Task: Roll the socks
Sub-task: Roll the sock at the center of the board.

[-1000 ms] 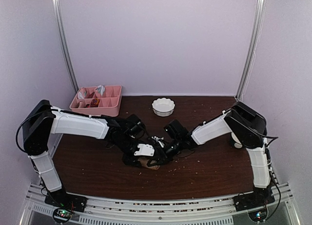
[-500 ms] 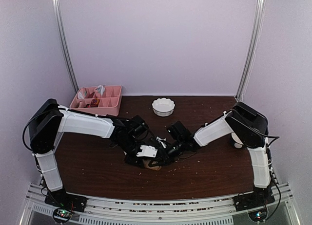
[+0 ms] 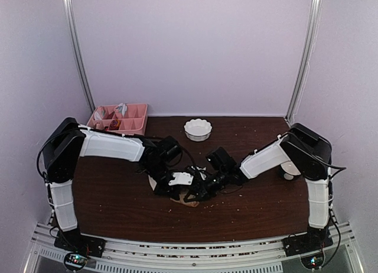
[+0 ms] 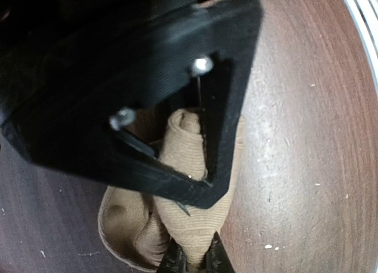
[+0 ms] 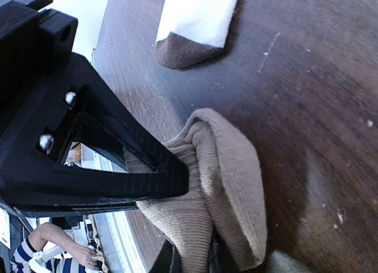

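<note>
Your left gripper (image 4: 195, 260) and right gripper (image 5: 190, 256) both pinch the tan sock (image 4: 189, 226); it looks limp and stretchy, so take thick folds at six o'clock.

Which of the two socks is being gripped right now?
The plain tan sock, pinched by the left pincer and right pincer; the cream sock with the brown toe lies loose, untouched.

Ribbed tan sock (image 5: 230, 184) bunched up; cream sock (image 5: 198, 13) flat, apart.

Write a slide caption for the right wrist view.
Right gripper pinches the bunched tan-brown ribbed fabric sock; a cream fabric sock with dark brown toe lies beyond.
</note>
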You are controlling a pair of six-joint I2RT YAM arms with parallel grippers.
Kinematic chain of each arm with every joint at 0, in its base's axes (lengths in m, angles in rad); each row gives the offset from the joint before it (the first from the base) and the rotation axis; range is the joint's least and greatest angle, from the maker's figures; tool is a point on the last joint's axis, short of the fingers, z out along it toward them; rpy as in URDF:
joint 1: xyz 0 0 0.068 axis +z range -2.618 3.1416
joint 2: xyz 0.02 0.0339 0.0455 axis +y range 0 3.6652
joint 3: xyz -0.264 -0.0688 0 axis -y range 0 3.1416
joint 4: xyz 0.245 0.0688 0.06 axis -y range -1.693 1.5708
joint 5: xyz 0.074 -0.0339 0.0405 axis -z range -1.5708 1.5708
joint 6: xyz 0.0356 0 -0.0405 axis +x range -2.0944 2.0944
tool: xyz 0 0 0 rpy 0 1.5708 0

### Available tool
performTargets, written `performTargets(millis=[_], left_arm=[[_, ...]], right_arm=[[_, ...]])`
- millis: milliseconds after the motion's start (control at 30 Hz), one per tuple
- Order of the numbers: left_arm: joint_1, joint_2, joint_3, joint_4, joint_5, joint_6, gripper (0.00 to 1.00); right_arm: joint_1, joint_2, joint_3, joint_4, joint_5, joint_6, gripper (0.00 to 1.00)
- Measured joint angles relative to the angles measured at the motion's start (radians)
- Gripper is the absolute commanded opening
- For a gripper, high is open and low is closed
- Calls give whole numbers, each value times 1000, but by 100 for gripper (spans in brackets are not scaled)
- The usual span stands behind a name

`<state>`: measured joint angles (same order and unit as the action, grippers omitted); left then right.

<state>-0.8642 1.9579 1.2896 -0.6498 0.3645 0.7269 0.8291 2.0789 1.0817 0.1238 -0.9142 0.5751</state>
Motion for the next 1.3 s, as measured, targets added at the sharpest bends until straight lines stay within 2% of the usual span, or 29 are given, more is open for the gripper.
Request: performTargets(millis=[33, 67, 233, 467, 733, 833, 933, 1167, 1300], left_arm=[[3, 7, 8, -7, 9, -2, 1], [6, 16, 18, -16, 23, -3, 1], [17, 29, 90, -64, 173, 53, 0], [18, 98, 169, -93, 231, 105, 0], [-6, 160, 216, -17, 231, 189, 0], [-9, 169, 220, -58, 196, 114, 0], [14, 187, 217, -105, 189, 37, 0], [27, 185, 221, -127, 182, -60, 0], [28, 187, 227, -139, 182, -73, 0]], right_arm=[[0, -4, -12, 18, 5, 3, 96], [0, -12, -26, 37, 8, 10, 100], [-24, -117, -116, 111, 26, 19, 100], [-34, -214, -192, 88, 214, -10, 100], [-32, -330, -293, 48, 396, -46, 100], [-26, -366, -319, 13, 528, -114, 100], [-23, -376, -328, 1, 584, -173, 100], [-14, -418, -413, 92, 574, -210, 100], [-6, -523, -536, 145, 594, -193, 100]])
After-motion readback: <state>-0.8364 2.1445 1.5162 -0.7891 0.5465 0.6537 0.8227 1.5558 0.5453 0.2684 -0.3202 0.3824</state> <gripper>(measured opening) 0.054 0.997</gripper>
